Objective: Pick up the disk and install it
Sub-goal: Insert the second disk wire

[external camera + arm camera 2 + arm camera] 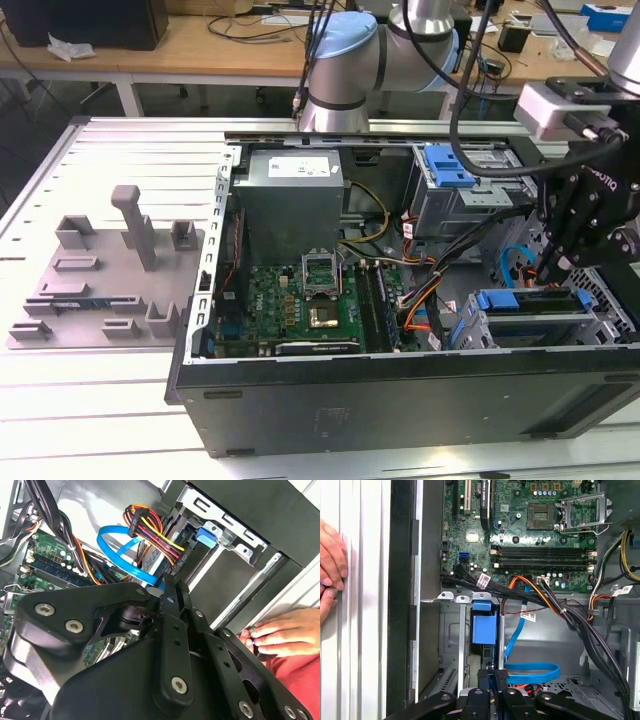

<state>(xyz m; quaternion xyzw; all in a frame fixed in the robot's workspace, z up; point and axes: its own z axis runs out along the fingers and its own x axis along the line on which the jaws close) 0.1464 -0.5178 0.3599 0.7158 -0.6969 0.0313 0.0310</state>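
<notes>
One black gripper (492,680) fingers pressed together | I see blue-framed silver-grey disk (530,303) directly under fingertips, seated in grey cage, long axis crosswise.

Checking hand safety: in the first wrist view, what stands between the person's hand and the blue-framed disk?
The computer case's black side wall and the grey drive cage's wall stand between the hand and the disk, in the first wrist view.

My arm (400,40) is silver tube with pale blue joint caps; my gripper (172,597) is black, studded with silver screws.
</notes>
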